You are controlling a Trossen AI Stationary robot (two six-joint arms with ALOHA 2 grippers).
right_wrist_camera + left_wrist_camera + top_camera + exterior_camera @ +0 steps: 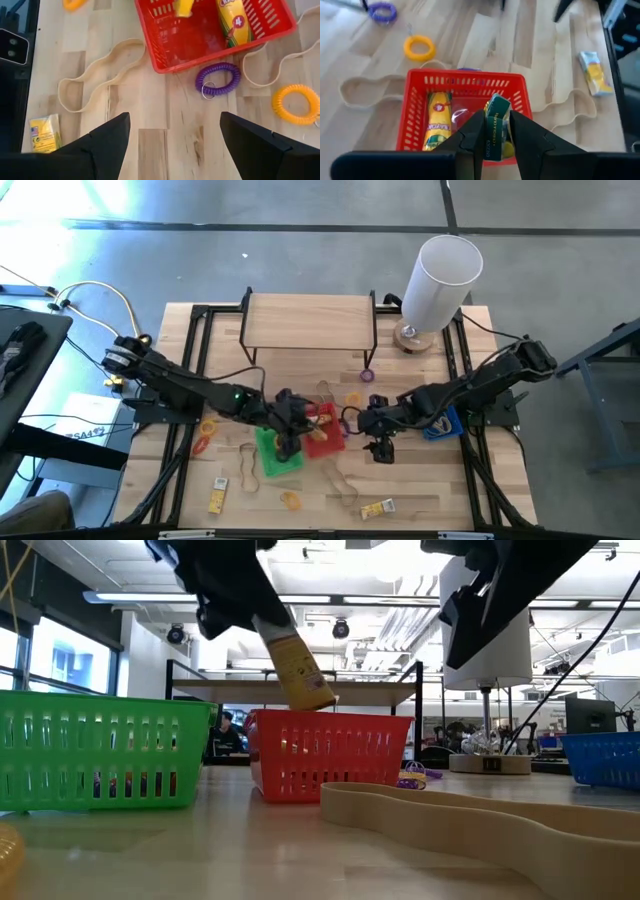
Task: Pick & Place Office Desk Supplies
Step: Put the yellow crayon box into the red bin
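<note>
My left gripper point(496, 119) hangs over the red basket point(465, 82), shut on a small green-and-yellow packet point(300, 670). A second yellow packet point(437, 125) lies inside that basket. My right gripper point(175, 122) is open above the bare table beside the red basket point(210, 35), touching nothing. Under it lie a purple coil ring point(217, 79), an orange coil ring point(295, 102), a tan rubber-band loop point(100, 70) and a yellow packet point(42, 132). In the left wrist view a yellow ring point(419, 47) and a purple ring point(382, 11) lie flat on the wood. My left gripper pinches the packet between its two fingers point(470, 137) at the packet's upper end point(495, 137), coming from above and pointing down. The packet is lifted clear and hangs tilted below the fingers, its lower end point(318, 698) just above the red basket's rim point(330, 718).
A green basket point(278, 455) stands to the left of the red one, and a blue basket point(440, 425) sits under the right arm. A wooden shelf point(310, 320) and a tall white cylinder point(440, 275) occupy the far side. More packets point(376, 508) and rubber-band loops point(480, 820) lie near the front edge.
</note>
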